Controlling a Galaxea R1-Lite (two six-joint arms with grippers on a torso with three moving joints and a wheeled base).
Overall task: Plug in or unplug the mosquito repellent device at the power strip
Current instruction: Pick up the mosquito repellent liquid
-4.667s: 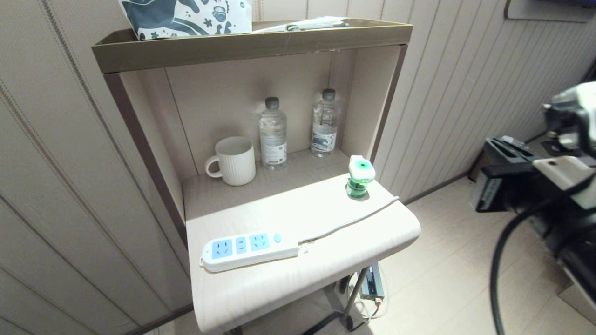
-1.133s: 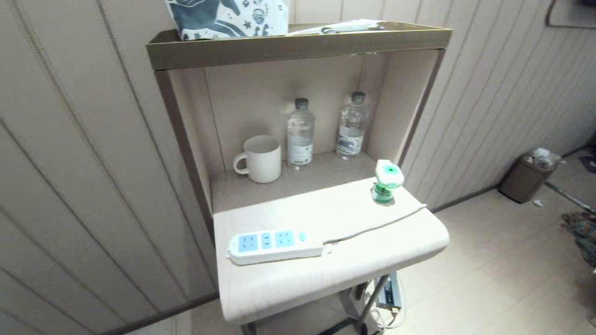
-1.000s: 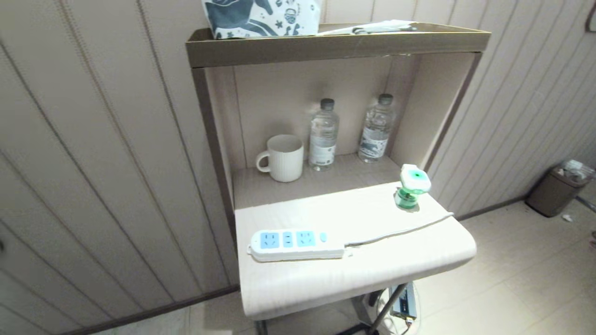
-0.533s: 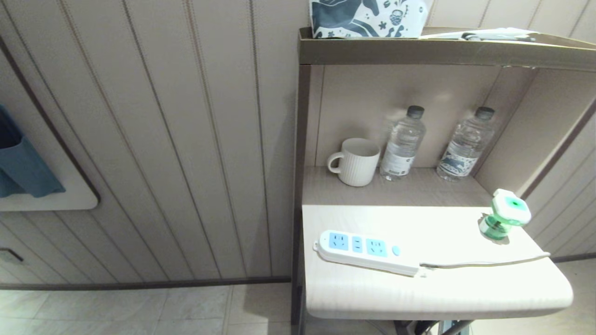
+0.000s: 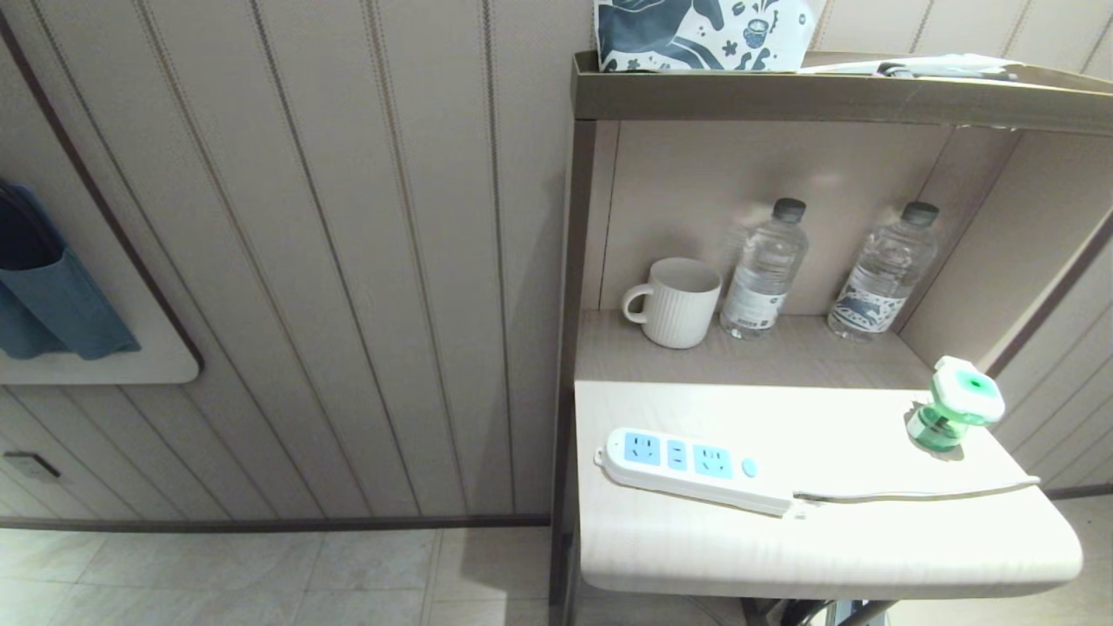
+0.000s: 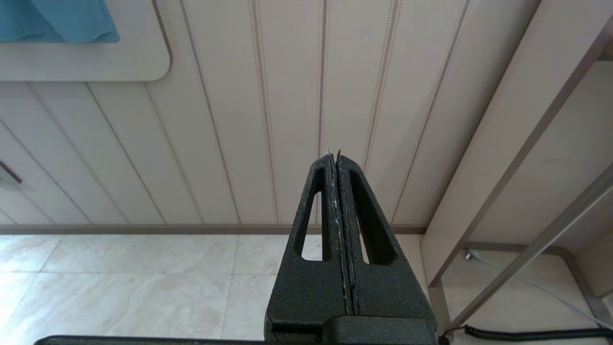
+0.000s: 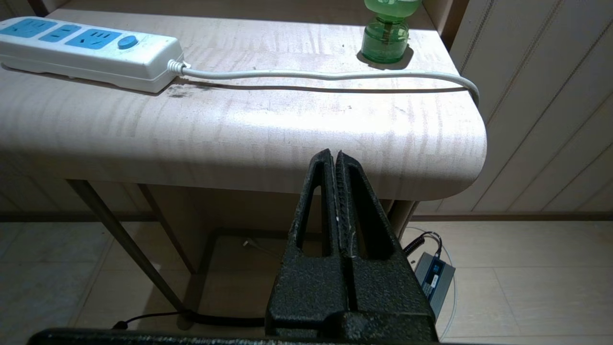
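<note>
The mosquito repellent device (image 5: 955, 404) stands upright near the far right corner of the pale table (image 5: 826, 548), its white head over a green bottle (image 7: 386, 38). It is plugged into nothing. The power strip (image 5: 691, 467) (image 7: 88, 45) lies flat on the table's left half, sockets empty, its white cord (image 5: 922, 494) running right. My right gripper (image 7: 334, 154) is shut and empty, below and in front of the table's front edge. My left gripper (image 6: 334, 155) is shut and empty, facing the panelled wall left of the table. Neither arm shows in the head view.
In the alcove behind the table stand a white mug (image 5: 678, 302) and two clear water bottles (image 5: 765, 269) (image 5: 883, 271). A top shelf (image 5: 826, 94) overhangs them. Under the table are thin metal legs (image 7: 119, 235), a grey adapter (image 7: 433, 282) and cables.
The whole head view has swung left, so the table and its things now sit at the right of the picture. The device and strip keep their places on the table.
</note>
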